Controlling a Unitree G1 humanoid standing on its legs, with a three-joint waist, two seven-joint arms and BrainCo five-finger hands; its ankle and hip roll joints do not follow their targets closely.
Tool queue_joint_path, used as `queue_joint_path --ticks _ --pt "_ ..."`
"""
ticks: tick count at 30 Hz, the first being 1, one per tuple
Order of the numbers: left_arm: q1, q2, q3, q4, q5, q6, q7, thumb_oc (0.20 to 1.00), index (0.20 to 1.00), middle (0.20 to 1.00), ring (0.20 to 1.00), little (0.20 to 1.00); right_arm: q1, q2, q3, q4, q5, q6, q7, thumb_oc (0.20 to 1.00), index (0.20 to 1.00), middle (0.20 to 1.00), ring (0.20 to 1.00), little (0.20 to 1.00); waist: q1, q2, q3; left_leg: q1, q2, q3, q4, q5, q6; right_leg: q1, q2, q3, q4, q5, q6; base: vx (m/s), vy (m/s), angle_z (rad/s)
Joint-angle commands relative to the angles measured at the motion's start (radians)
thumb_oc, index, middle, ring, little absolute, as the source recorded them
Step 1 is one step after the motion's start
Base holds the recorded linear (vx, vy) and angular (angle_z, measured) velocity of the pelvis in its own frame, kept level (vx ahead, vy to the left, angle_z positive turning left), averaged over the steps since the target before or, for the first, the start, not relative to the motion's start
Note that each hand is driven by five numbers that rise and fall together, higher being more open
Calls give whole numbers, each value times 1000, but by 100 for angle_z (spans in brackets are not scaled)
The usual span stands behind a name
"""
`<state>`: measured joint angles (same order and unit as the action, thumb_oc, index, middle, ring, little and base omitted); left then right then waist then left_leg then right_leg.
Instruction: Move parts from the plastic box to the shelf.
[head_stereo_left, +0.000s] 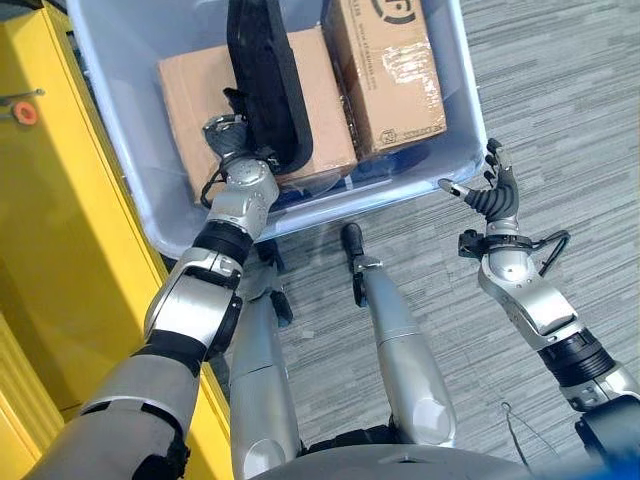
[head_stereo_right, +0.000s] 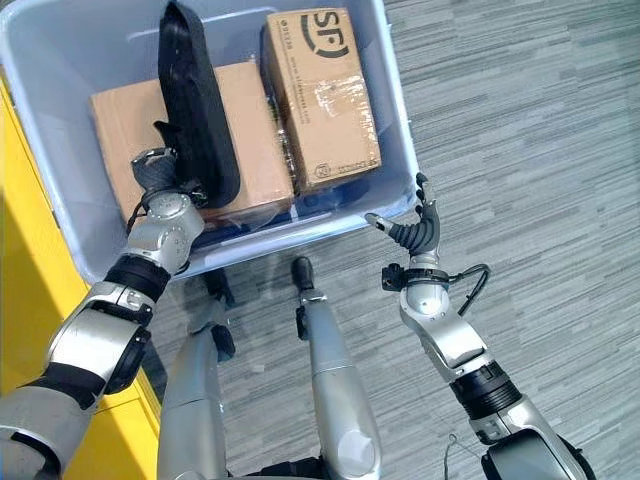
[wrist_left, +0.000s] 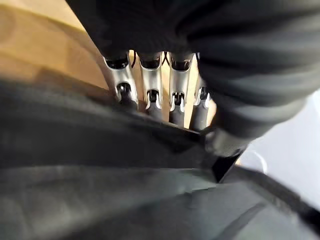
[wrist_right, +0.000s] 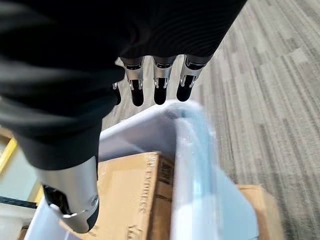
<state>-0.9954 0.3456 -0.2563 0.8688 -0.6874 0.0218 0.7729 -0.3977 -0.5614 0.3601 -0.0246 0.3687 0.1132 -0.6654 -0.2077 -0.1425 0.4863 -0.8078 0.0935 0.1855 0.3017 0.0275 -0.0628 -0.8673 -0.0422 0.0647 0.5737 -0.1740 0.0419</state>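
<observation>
Reaching into the pale blue plastic box (head_stereo_left: 470, 150) on the grey floor, closing the left hand (head_stereo_left: 228, 140) on a long black curved part (head_stereo_left: 262, 80) lying across brown cardboard cartons (head_stereo_left: 190, 90), holding the right hand (head_stereo_right: 415, 232) spread open and empty just outside the box's near right corner, likely needing next a clean lift toward the shelf.

the plastic box (head_stereo_left: 120, 190) is showing smooth, slightly glossy pale plastic. two cardboard cartons (head_stereo_right: 320, 95) are looking matt brown, one wearing shiny clear tape. the long black part (head_stereo_left: 265, 85) is appearing smooth, slightly glossy. the floor (head_stereo_left: 560, 120) is showing rough grey carpet.
</observation>
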Motion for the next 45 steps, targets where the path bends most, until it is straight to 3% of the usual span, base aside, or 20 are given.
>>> queue_joint_path --ticks 1,11,20,21,22,23,27,33,36,38,45 --pt "106 -149 -38 172 -121 128 -94 200 200 200 200 200 -36 -4 -58 -63 -22 -29 -32 1000 1000 1000 1000 1000 -48 -34 34 16 34 -2 59 -28 -24 45 102 -123 18 -60 -47 -15 -19 4" --pt "99 -150 -45 177 -108 138 -88 200 200 200 200 200 -52 -4 -49 -48 -16 -27 -56 1000 1000 1000 1000 1000 -45 -37 34 -55 41 -6 85 -27 -27 -29 104 -133 29 -48 -47 -17 -27 1" --pt "81 -143 -56 146 -58 91 -85 200 200 200 200 200 -52 4 -42 -34 -14 -48 -46 1000 1000 1000 1000 1000 -46 -32 34 -56 38 -7 80 -25 -27 -37 106 -127 32 -44 -42 -21 -10 -4" --pt "79 -144 -61 140 -57 88 -84 498 498 498 498 498 -53 6 -41 -31 -14 -52 -46 1000 1000 1000 1000 1000 -45 -29 34 -48 37 -6 70 -23 -28 -30 106 -126 26 -41 -41 0 0 0" --pt "78 -144 -63 141 -52 85 -82 664 664 664 664 664 -54 7 -39 -29 -14 -53 -46 1000 1000 1000 1000 1000 -45 -28 34 -44 36 -6 66 -22 -28 -28 105 -124 23 -41 -40 0 0 0" --pt "77 -145 -69 139 -37 83 -81 1000 1000 1000 1000 1000 -56 8 -35 -23 -15 -56 -46 1000 1000 1000 1000 1000 -45 -25 34 -39 35 -7 65 -21 -30 -23 105 -123 23 -41 -40 0 0 0" --pt "86 -146 -70 105 -34 25 -64 1000 1000 1000 1000 1000 -49 9 -35 -30 -14 -54 -37 1000 1000 1000 1000 1000 -45 -18 34 -22 31 -5 59 -20 -30 -6 104 -117 20 -43 -41 0 0 0" --pt "160 -195 -66 -45 0 -175 86 1000 1000 1000 1000 1000 -9 45 -29 -39 -48 -76 -51 1000 1000 1000 1000 1000 -31 2 34 10 18 -14 23 -13 -27 28 103 -108 -6 -41 -39 -2 -3 1" --pt "173 -203 -64 -61 21 -190 105 1000 1000 1000 1000 1000 -2 52 -26 -37 -53 -83 -57 1000 1000 1000 1000 1000 -27 4 34 15 16 -16 16 -11 -27 34 102 -108 -12 -40 -38 -1 -16 0" --pt "205 -223 -73 -109 97 -200 170 1000 1000 1000 1000 1000 11 67 -21 -36 -63 -93 -68 1000 1000 1000 1000 1000 -16 5 34 28 13 -22 -4 -7 -26 50 101 -109 -30 -34 -36 -2 -59 1" --pt "259 -247 -115 -183 225 -165 237 1000 1000 1000 1000 1000 36 73 -21 -34 -48 -119 -80 1000 1000 1000 1000 1000 2 4 34 37 7 -31 -22 -4 -22 62 101 -113 -49 -25 -33 0 -33 5"
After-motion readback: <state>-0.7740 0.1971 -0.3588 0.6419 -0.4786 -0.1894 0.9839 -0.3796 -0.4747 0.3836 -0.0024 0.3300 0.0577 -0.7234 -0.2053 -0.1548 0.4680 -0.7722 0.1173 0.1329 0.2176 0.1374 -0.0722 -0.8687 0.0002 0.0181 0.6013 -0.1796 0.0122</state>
